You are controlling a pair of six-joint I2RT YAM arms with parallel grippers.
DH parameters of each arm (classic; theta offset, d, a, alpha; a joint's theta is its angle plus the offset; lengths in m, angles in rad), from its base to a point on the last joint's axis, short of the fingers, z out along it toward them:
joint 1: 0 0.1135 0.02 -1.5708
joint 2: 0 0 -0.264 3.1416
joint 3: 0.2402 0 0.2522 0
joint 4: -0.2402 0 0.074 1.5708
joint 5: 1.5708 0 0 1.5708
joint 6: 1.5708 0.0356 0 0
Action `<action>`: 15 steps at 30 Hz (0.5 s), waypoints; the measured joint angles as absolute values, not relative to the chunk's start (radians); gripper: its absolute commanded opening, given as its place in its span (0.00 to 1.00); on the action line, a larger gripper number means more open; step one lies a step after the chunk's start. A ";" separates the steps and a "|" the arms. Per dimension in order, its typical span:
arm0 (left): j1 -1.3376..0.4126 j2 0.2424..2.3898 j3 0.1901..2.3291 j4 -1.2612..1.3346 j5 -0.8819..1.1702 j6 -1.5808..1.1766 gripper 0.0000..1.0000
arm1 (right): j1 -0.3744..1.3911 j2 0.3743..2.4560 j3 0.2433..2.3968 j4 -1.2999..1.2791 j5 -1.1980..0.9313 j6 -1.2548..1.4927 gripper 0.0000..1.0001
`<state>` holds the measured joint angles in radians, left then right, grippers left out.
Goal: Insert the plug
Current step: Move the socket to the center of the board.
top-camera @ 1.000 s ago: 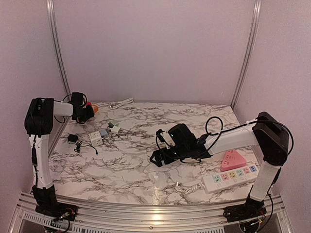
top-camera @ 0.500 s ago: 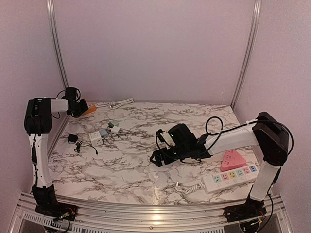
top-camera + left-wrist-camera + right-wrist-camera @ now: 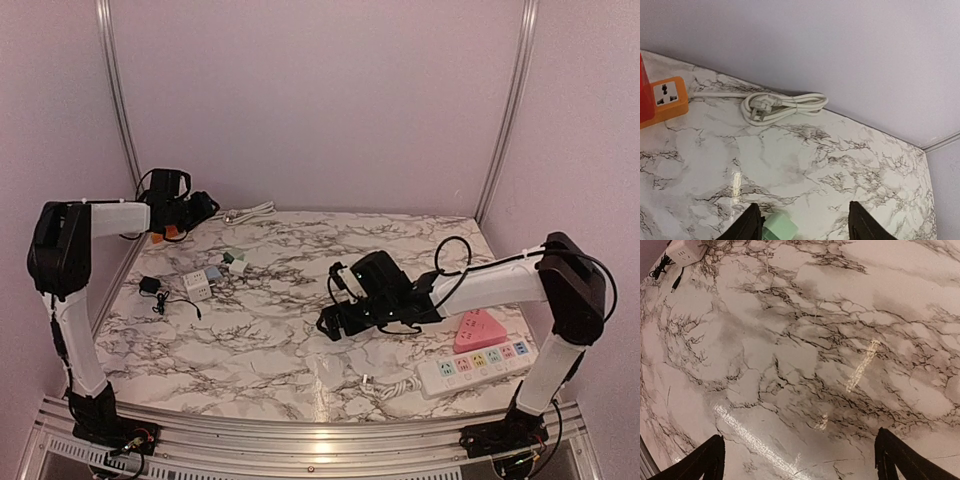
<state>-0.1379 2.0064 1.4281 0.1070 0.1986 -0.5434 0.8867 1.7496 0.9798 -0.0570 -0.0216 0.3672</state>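
White plug (image 3: pixel 759 113) w/ coiled cord (image 3: pixel 790 102), flat by back wall (image 3: pixel 815 40), nr orange socket (image 3: pixel 666 97).

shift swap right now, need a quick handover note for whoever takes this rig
Left gripper: open, empty, at the far-left corner by the orange socket block.
Right gripper: open, empty, over the marble table, mid-table.
White coiled cord with its plug lies by the back wall; white power strip near right.
Done: red plug inserted in the orange socket block.
Left: just draw the arms back.
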 measured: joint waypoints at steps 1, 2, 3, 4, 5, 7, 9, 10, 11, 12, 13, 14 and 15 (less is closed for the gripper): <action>-0.160 1.963 1.415 0.114 0.200 -0.536 0.69 | 0.884 1.728 0.973 -0.060 -0.010 0.369 0.99; -0.181 1.919 1.403 0.123 0.199 -0.527 0.72 | 0.881 1.709 0.965 -0.062 -0.001 0.371 0.98; -0.201 1.876 1.392 0.132 0.195 -0.516 0.75 | 0.878 1.681 0.950 -0.061 0.012 0.376 0.98; -0.218 1.837 1.381 0.139 0.191 -0.505 0.77 | 0.875 1.661 0.938 -0.062 0.021 0.380 0.98; -0.231 1.809 1.372 0.146 0.187 -0.494 0.79 | 0.870 1.637 0.921 -0.063 0.035 0.391 0.98; -0.263 1.748 1.343 0.162 0.177 -0.476 0.83 | 0.859 1.598 0.889 -0.069 0.066 0.411 0.99; -0.289 1.702 1.303 0.175 0.174 -0.460 0.86 | 0.854 1.566 0.857 -0.079 0.103 0.437 0.98; -0.309 1.691 1.289 0.176 0.172 -0.454 0.88 | 0.853 1.554 0.846 -0.088 0.120 0.449 0.99; -0.326 1.680 1.269 0.178 0.171 -0.448 0.88 | 0.853 1.542 0.833 -0.098 0.145 0.464 0.99; -0.344 1.671 1.246 0.179 0.167 -0.442 0.89 | 0.852 1.530 0.821 -0.111 0.168 0.481 0.98; -0.361 1.666 1.227 0.178 0.166 -0.438 0.92 | 0.852 1.516 0.808 -0.122 0.194 0.502 0.98; -0.380 1.660 1.204 0.178 0.162 -0.434 0.94 | 0.851 1.499 0.793 -0.136 0.222 0.524 0.99; -0.400 1.655 1.181 0.177 0.156 -0.428 0.98 | 0.849 1.481 0.776 -0.148 0.249 0.551 0.99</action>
<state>-0.4004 1.6550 1.1812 0.1768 0.1562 -0.4278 0.8486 1.4811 0.7765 -0.1478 0.2493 0.5514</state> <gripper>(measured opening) 0.908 0.985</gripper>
